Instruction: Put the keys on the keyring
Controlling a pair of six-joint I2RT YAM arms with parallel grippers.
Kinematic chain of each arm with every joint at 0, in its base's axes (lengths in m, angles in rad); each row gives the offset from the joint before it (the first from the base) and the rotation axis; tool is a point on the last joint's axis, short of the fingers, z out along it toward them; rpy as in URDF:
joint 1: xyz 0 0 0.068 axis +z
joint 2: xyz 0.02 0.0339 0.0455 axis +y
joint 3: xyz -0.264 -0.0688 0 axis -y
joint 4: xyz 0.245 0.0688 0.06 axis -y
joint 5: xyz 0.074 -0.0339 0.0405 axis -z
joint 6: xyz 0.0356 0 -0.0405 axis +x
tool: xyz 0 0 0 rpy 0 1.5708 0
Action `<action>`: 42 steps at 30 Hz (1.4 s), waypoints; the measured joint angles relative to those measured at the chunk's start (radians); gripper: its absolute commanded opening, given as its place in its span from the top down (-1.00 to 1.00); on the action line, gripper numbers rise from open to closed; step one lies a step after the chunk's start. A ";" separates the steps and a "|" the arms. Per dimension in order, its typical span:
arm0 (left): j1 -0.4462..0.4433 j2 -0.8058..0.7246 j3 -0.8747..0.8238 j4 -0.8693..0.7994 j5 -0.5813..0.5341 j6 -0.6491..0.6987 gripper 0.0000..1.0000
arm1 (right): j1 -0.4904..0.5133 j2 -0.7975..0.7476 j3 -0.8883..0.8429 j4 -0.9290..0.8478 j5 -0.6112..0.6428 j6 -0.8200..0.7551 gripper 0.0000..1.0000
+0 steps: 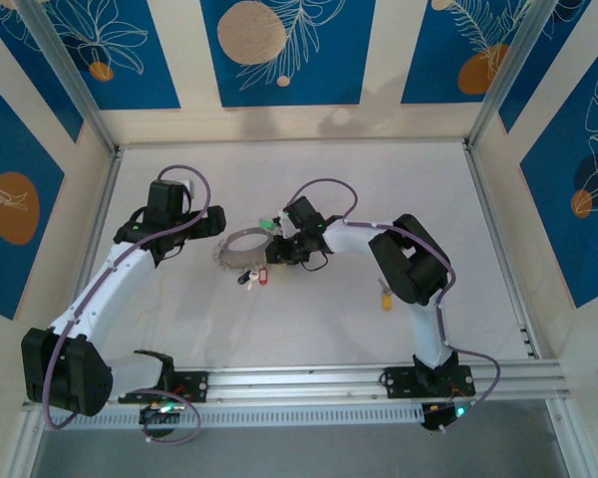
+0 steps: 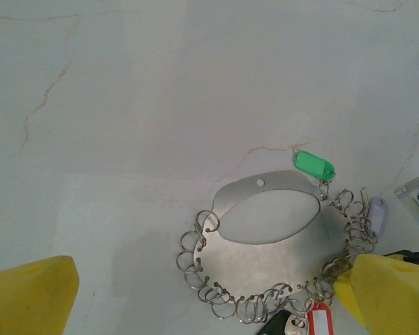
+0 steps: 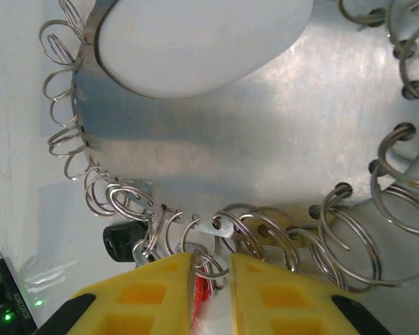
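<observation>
The keyring [image 2: 279,241] is a flat grey metal plate with an oval hole and several small wire rings round its edge; it lies mid-table [image 1: 241,249]. A green key [image 2: 314,164], a lilac one [image 2: 376,213], a red one [image 2: 320,322] and a black one [image 2: 276,324] hang from its rings. A yellow key [image 1: 386,297] lies loose beside the right arm. My left gripper [image 2: 209,300] stands wide open high above the table to the left of the plate, holding nothing. My right gripper [image 3: 212,272] has its yellow fingers [image 3: 153,293] closed narrowly at the rings on the plate's rim.
The keyring plate [image 3: 265,105] lies flat on the white table [image 2: 126,105]. Blue patterned walls and metal frame posts [image 1: 493,100] enclose the table. Open tabletop lies behind the keyring and to the far right.
</observation>
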 measured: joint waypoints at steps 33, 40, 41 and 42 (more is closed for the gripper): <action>0.000 -0.002 0.000 -0.003 0.000 0.018 -1.00 | 0.033 0.000 0.060 -0.104 0.178 -0.050 0.51; 0.000 0.003 0.000 -0.003 0.001 0.018 -1.00 | 0.029 0.000 0.043 -0.040 0.128 -0.049 0.56; 0.000 0.008 0.000 -0.003 0.001 0.018 -1.00 | 0.025 0.000 0.034 -0.021 0.112 -0.048 0.56; 0.000 0.016 0.000 -0.003 0.006 0.018 -1.00 | 0.022 0.000 0.024 -0.004 0.096 -0.048 0.56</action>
